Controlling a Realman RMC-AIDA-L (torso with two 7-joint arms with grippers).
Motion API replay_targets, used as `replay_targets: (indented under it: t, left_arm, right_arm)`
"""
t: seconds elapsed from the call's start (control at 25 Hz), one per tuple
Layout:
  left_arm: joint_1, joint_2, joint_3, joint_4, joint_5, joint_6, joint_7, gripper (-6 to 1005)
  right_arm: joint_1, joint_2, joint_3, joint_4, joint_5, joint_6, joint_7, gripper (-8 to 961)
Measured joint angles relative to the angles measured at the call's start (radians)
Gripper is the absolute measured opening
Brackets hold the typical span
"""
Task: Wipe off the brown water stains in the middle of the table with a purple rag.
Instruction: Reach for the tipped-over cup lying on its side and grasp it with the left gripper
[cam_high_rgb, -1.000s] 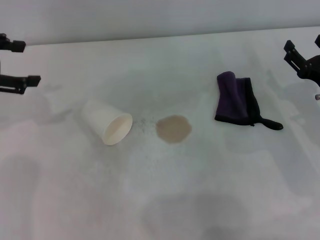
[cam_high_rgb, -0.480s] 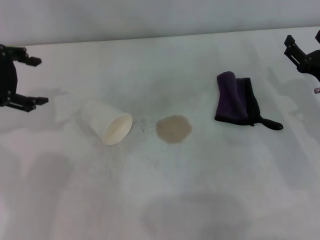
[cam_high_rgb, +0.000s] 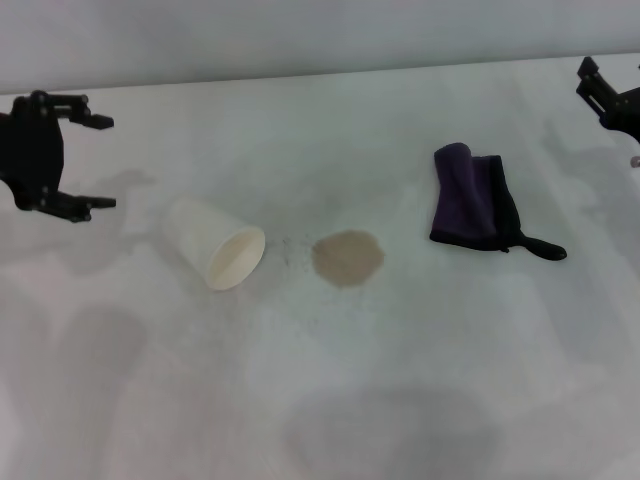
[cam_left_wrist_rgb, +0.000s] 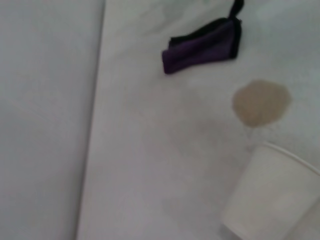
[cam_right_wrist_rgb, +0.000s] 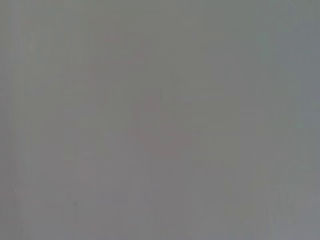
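A small tan-brown water stain (cam_high_rgb: 347, 258) (cam_left_wrist_rgb: 261, 102) lies in the middle of the white table (cam_high_rgb: 400, 380). To its right rests the folded purple rag (cam_high_rgb: 472, 200) (cam_left_wrist_rgb: 202, 47) with black edging and a loop tail. My left gripper (cam_high_rgb: 97, 163) hovers open at the left, beside the tipped cup, holding nothing. Only a bit of my right gripper (cam_high_rgb: 608, 100) shows at the far right edge, above and right of the rag. The right wrist view is plain grey.
A white paper cup (cam_high_rgb: 217, 246) (cam_left_wrist_rgb: 272, 197) lies on its side left of the stain, mouth toward it. Faint dark speckles dot the table between cup and stain. The table's far edge meets a grey wall (cam_high_rgb: 300, 40).
My left gripper has moved in from the left edge toward the cup, fingers spread. The right gripper has shifted slightly rightward, nearly out of view.
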Motion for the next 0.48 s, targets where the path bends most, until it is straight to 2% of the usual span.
replay_targets:
  t: [0.2, 0.48]
  left_arm:
    - [0.0, -0.003, 0.0, 0.069, 0.071, -0.095, 0.064, 875]
    - [0.006, -0.003, -0.001, 0.173, 0.077, -0.205, 0.176, 874]
  right_arm:
    - [0.003, 0.0, 0.061, 0.004, 0.001, -0.035, 0.001, 869]
    - [0.01, 0.0, 0.099, 0.006, 0.0, -0.092, 0.002, 868]
